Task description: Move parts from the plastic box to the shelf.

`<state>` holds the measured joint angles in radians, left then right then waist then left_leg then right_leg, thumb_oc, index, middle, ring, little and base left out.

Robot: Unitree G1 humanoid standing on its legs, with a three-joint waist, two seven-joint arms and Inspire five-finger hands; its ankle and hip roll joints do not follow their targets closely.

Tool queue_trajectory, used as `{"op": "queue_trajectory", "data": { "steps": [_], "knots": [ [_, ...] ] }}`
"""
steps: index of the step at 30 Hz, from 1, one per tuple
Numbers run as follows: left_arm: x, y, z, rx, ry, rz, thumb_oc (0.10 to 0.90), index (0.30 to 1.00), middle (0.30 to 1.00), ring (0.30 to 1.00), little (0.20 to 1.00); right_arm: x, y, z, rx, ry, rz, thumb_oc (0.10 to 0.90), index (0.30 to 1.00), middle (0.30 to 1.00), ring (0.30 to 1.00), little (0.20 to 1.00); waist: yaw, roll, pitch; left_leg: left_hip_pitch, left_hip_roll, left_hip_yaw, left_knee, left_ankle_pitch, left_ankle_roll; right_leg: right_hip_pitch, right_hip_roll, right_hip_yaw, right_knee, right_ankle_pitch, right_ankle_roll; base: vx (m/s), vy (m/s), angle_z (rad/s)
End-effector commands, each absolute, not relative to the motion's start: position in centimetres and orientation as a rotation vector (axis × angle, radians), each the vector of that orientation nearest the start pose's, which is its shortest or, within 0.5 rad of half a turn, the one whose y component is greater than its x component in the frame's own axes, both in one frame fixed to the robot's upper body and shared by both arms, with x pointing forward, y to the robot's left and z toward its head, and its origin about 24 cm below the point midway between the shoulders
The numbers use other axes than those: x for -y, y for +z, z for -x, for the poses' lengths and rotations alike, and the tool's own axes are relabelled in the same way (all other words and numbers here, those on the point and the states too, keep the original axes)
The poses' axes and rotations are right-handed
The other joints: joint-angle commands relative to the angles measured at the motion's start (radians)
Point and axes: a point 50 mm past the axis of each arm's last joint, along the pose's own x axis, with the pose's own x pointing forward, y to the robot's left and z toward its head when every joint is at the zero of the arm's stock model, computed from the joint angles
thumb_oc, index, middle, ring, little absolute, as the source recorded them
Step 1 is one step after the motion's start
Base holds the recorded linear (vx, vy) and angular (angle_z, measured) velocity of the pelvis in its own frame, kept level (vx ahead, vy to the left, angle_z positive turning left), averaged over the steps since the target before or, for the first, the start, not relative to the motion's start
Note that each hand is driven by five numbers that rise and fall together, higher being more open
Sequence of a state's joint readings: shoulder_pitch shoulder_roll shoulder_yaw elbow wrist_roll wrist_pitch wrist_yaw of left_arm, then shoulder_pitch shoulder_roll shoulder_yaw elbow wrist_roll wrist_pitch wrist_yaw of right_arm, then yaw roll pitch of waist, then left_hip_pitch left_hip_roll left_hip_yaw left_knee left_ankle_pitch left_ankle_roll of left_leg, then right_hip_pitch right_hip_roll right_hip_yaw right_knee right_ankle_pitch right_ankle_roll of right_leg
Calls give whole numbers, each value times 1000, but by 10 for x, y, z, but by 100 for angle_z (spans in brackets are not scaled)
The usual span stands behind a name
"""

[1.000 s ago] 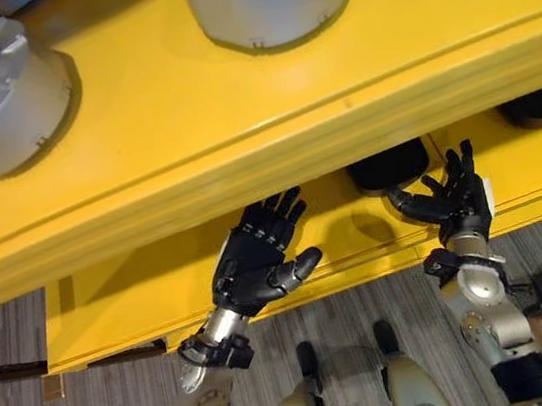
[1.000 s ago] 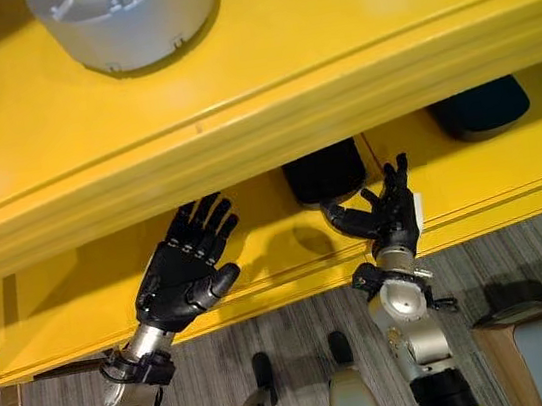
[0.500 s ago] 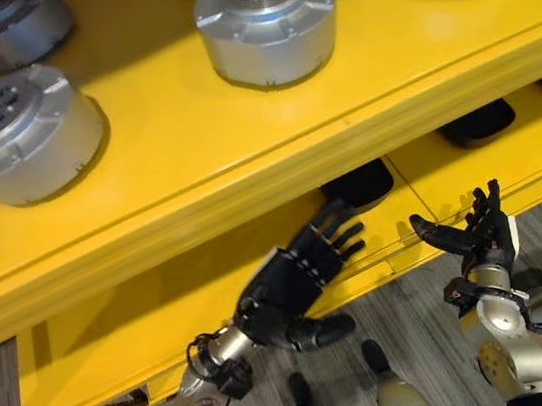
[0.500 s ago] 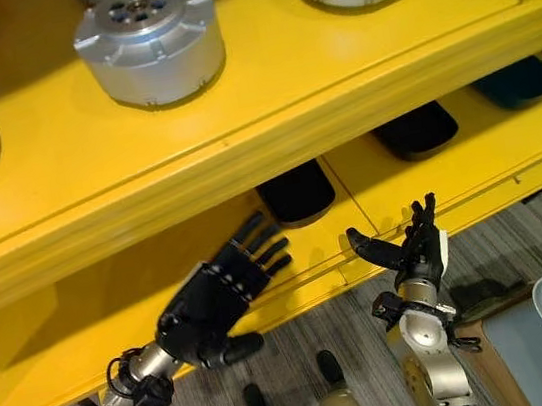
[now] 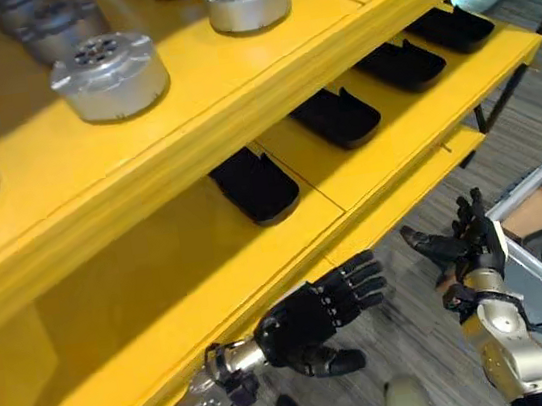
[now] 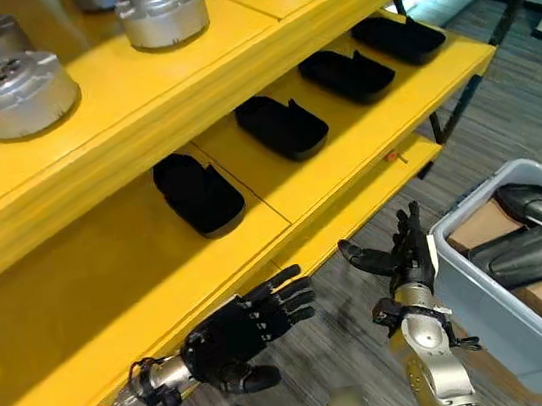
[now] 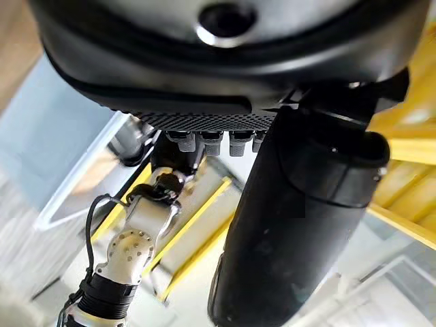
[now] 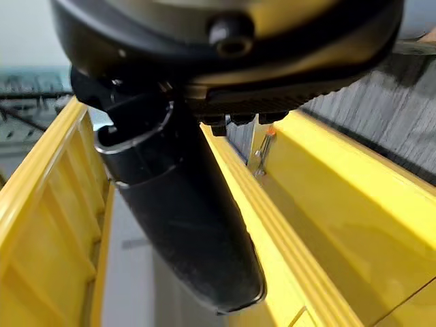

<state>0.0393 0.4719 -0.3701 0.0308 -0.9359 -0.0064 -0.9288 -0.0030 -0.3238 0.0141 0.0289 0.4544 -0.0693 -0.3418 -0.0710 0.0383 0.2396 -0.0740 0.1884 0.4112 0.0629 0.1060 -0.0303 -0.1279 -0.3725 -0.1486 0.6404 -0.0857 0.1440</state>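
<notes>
A grey plastic box (image 6: 484,314) stands on the floor at the right and holds dark grey parts (image 6: 530,249) on brown cardboard. The yellow shelf (image 5: 384,147) carries several black moulded parts (image 5: 253,185) on its lower board and silver round parts (image 5: 109,76) on the board above. My left hand (image 5: 299,328) hangs open and empty below the lower board's front edge, fingers pointing toward the box. My right hand (image 5: 469,246) is open and empty, fingers up, just left of the box's rim. The left wrist view shows its own thumb (image 7: 300,225) held straight.
A dark shelf leg (image 5: 498,95) slants to the grey floor at the right end of the shelf. The lower board has bare yellow space (image 6: 70,282) left of the black parts. Floor (image 5: 415,329) lies between my two hands.
The whole view has swung right, so the plastic box has come into sight. Both hands stay open and empty and have risen a little.
</notes>
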Motion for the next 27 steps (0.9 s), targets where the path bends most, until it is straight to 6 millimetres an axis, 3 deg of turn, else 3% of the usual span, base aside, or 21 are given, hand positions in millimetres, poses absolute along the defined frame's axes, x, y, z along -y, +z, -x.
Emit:
{"op": "queue_trajectory", "data": {
  "steps": [1,5,8,12,14,16,17,20,22,23,26,27],
  "knots": [
    [-129,63,-203,169,-1192,639,900,1000,1000,1000,1000,218,99,-268,232,-249,-84,900,1000,1000,1000,1000,10,-24,-103,-25,3,69,-43,17,-23,189,141,-145,-406,1,-30,-258,-1041,-116],
    [-138,58,-207,216,-1041,687,900,1000,1000,1000,1000,226,91,-274,120,-241,-21,900,1000,1000,1000,1000,-2,-36,-109,-17,72,82,-84,85,-73,181,222,-143,-487,12,-74,-176,-614,-222],
    [-138,55,-206,210,-1044,689,900,1000,1000,1000,1000,235,93,-274,120,-283,-7,900,1000,1000,1000,1000,-18,-34,-106,-13,97,69,-97,104,-88,154,249,-123,-480,11,-96,-77,-250,-29],
    [-136,51,-206,192,-1006,722,900,1000,1000,1000,1000,245,91,-267,86,-307,-4,900,1000,1000,1000,1000,-65,-30,-108,13,155,40,-115,184,-130,118,299,-77,-474,4,-123,-50,-309,-40],
    [-138,50,-207,202,-966,726,900,1000,1000,1000,1000,247,87,-263,70,-290,8,900,1000,1000,1000,1000,-78,-35,-113,19,167,-13,-120,206,-139,104,320,-40,-475,4,-132,-19,-215,-32],
    [-140,52,-209,218,-918,726,900,1000,1000,1000,1000,248,84,-261,58,-263,10,900,1000,1000,1000,1000,-76,-36,-118,6,170,-102,-119,221,-125,77,349,22,-476,19,-147,4,-203,-67],
    [-145,52,-211,229,-876,724,900,1000,1000,1000,1000,246,79,-258,43,-213,11,900,1000,1000,1000,1000,-65,-40,-128,-16,146,-246,-114,219,-111,65,365,102,-485,29,-152,86,-168,-124],
    [-149,51,-209,235,-838,725,900,1000,1000,1000,1000,237,73,-260,24,-162,17,900,1000,1000,1000,1000,-39,-47,-125,-28,88,-400,-85,180,-84,68,373,180,-481,26,-154,98,-106,-128],
    [-151,50,-208,239,-826,723,900,1000,1000,1000,1000,233,71,-260,19,-141,19,900,1000,1000,1000,1000,-28,-45,-125,-35,63,-456,-70,164,-74,66,379,205,-482,29,-157,68,-51,-163],
    [-154,48,-206,240,-820,726,900,1000,1000,1000,1000,229,67,-261,3,-121,7,900,1000,1000,1000,1000,-12,-42,-121,-35,6,-519,-47,119,-57,69,389,242,-489,35,-160,119,-92,-120],
    [-155,46,-205,229,-857,712,900,1000,1000,1000,1000,211,52,-254,-27,-99,-34,900,1000,1000,1000,1000,-1,-21,-112,-41,-149,-514,-42,12,-9,91,426,266,-523,53,-162,170,-75,-144],
    [-152,47,-205,228,-882,700,900,1000,1000,1000,1000,205,48,-252,-36,-105,-62,900,1000,1000,1000,1000,0,-11,-109,-57,-190,-500,-76,22,0,97,444,269,-534,59,-159,241,44,-76]
  ]
}}
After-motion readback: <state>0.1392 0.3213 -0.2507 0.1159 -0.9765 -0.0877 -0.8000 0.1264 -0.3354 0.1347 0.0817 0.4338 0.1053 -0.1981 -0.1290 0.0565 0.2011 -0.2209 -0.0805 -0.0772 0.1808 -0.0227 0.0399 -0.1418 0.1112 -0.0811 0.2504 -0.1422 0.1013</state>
